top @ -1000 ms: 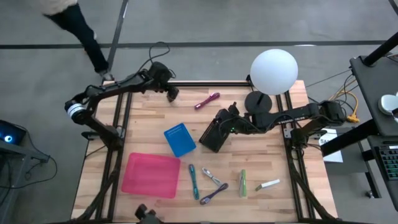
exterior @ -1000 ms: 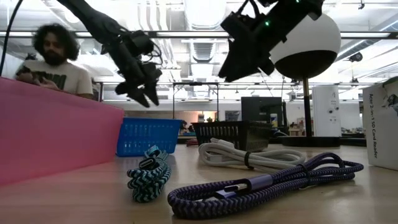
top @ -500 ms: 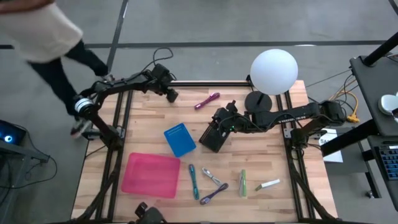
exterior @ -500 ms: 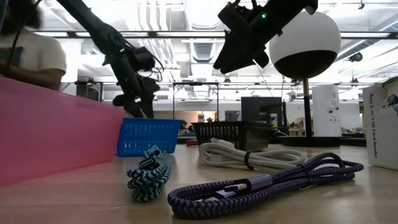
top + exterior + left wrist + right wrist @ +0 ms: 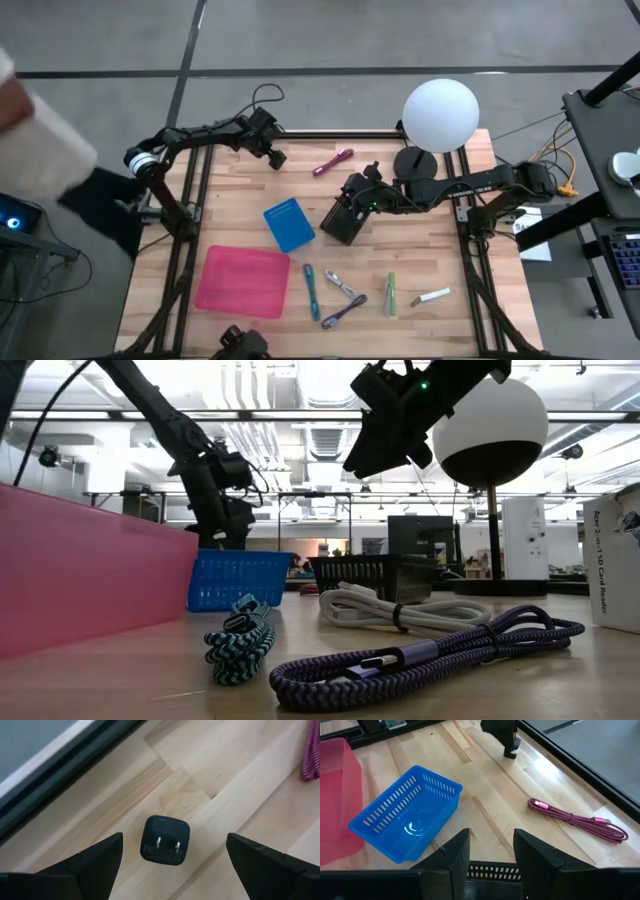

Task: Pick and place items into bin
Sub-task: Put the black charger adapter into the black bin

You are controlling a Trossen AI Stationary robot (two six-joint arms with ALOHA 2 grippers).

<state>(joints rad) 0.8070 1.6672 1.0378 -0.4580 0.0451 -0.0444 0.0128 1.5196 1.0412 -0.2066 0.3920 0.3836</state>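
Observation:
A small black plug charger (image 5: 165, 840) lies on its back on the wood, its two prongs pointing up, at the table's far left. My left gripper (image 5: 172, 851) (image 5: 275, 156) hangs open just above it, one finger on each side, touching nothing. My right gripper (image 5: 347, 203) (image 5: 372, 455) is open and held high over the black mesh basket (image 5: 340, 222). A magenta cable (image 5: 333, 161) lies at the far middle. Teal (image 5: 311, 290), grey-white (image 5: 340, 284) and purple (image 5: 343, 312) cables, a green item (image 5: 390, 294) and a white item (image 5: 433, 296) lie near the front edge.
A blue basket (image 5: 289, 223) stands at the table's middle and a pink bin (image 5: 243, 281) at the near left. The white globe lamp (image 5: 440, 115) stands on its black base at the far right. A white box (image 5: 615, 560) shows at the right in the low view.
My left gripper has come down toward the table at the far left, over the charger, staying open. My right gripper has risen a little above the black basket. A person beyond the table's far left has walked off to the left.

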